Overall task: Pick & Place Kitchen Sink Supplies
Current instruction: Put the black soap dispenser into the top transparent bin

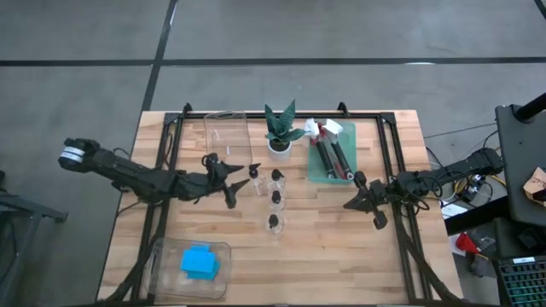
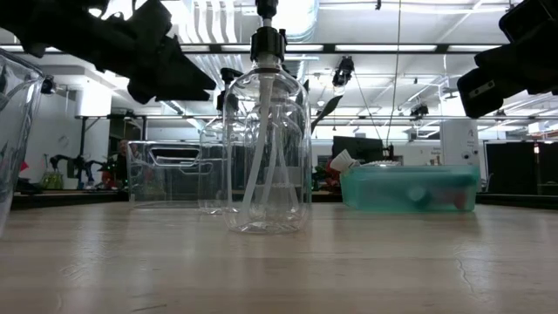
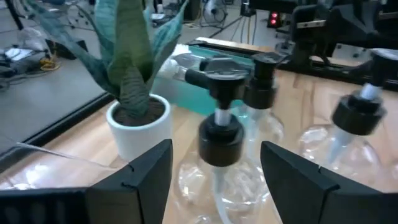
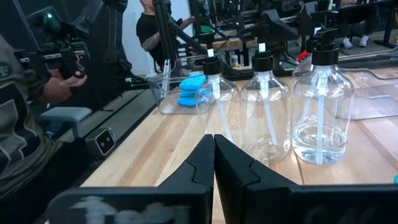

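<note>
bottles (image 1: 275,200) with black pump caps stand mid-surface; your left gripper (image 1: 241,180) sits just beside the nearest one, jaws apart around nothing. your right gripper (image 1: 352,204) waits near the teal tray (image 1: 329,176), jaws together.

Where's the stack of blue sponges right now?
In the high view, the blue sponges sit in a clear tray at the table's near-left corner, well below the left gripper and the bottles.
</note>
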Motion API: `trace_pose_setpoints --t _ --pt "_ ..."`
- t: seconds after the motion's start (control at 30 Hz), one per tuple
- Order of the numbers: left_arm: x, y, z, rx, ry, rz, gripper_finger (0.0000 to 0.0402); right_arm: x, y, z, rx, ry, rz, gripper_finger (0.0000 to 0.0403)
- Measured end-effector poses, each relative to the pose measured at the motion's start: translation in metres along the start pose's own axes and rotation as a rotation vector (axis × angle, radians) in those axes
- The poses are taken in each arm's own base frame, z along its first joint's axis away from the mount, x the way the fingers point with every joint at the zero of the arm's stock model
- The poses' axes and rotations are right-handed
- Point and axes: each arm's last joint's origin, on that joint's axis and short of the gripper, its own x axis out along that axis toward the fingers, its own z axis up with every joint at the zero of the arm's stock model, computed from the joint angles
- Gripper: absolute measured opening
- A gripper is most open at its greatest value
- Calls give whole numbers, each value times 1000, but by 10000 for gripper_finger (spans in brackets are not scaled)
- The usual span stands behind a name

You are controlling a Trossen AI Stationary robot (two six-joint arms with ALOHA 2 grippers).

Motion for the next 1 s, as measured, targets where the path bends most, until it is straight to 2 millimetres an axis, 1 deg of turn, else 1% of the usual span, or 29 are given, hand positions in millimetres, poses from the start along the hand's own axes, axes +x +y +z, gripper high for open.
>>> trace_pose_setpoints --t 0.17,0.3,0.6,0.8,0.9,1.0 --pt "2 1 -1 -11 11 -50 236 0 0 0 0 0 0 8" --pt "5 2 -5 2 27 -41 236 0 0 0 0 0 0 8" --pt "22 9 -12 14 48 -13 236 0 0 0 0 -1 0 8" --pt "31 5 -12 1 11 -84 236 0 0 0 0 -1 0 8" --pt "36 5 -14 10 22 -79 236 0 0 0 0 -1 0 8" --pt "42 4 -9 14 -1 -70 236 0 0 0 0 -1 0 8"
